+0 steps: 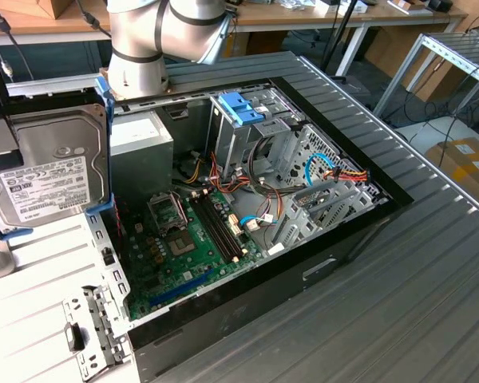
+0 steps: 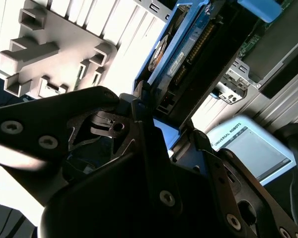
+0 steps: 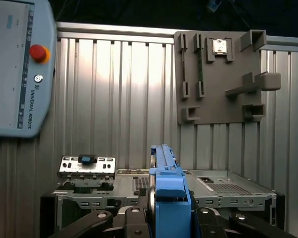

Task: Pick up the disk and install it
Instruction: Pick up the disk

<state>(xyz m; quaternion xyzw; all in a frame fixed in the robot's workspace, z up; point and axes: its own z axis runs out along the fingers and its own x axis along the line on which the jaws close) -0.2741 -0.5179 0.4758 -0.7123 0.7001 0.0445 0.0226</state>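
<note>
The disk (image 1: 48,171), silver-grey with a white label and bright blue rails, is held upright in the air at the exterior view's left, beside the open computer case (image 1: 303,275). In both wrist views my gripper (image 2: 161,129) is shut on the disk (image 2: 188,54), its black fingers (image 2: 139,114) flanking the upper end. The first wrist view shows the disk (image 3: 166,193) edge-on, its blue rail extending from my gripper (image 3: 166,220).
The case lies open with the green motherboard (image 1: 184,239), a grey power-supply box (image 1: 140,152) and a metal drive cage with a blue clip (image 1: 243,108). A loose metal bracket (image 1: 88,335) lies on the table. A teach pendant (image 3: 15,69) and grey fixture plate (image 3: 218,79) lie beyond.
</note>
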